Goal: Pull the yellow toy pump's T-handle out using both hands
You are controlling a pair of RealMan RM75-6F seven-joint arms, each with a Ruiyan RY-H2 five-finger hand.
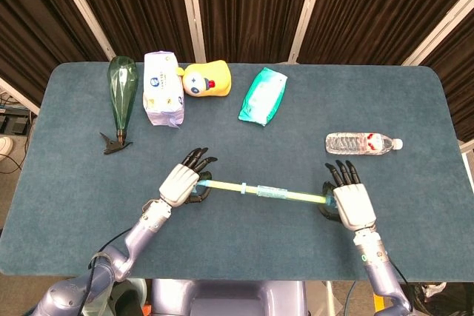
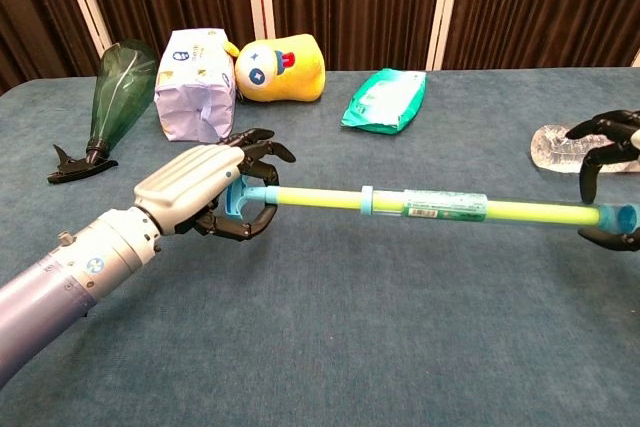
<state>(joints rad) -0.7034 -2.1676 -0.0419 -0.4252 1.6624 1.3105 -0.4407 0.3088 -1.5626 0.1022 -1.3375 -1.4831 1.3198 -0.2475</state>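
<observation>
Head view, pump: the yellow toy pump point(image 1: 261, 192) stretches across the near half of the table point(image 1: 74, 183), between the two hands.
Head view, left hand: the left hand point(image 1: 180, 183) wraps the blue T-handle point(image 1: 201, 183), fingers curled round it.
Head view, right hand: the right hand point(image 1: 352, 204) covers the pump's far end; grip unclear from above.
Chest view, pump: off the cloth, roughly level.
Chest view, left hand: clutching the T-handle.
Chest view, right hand: its dark fingers point(image 2: 612, 135) curl around the blue end cap point(image 2: 622, 216) at the frame edge.
Chest view, behind: water bottle point(image 2: 560, 143), just past that hand.

You cannot read any text: print on the pump's label point(image 2: 440, 210) and the tissue pack point(image 2: 195, 72) is too small.
</observation>
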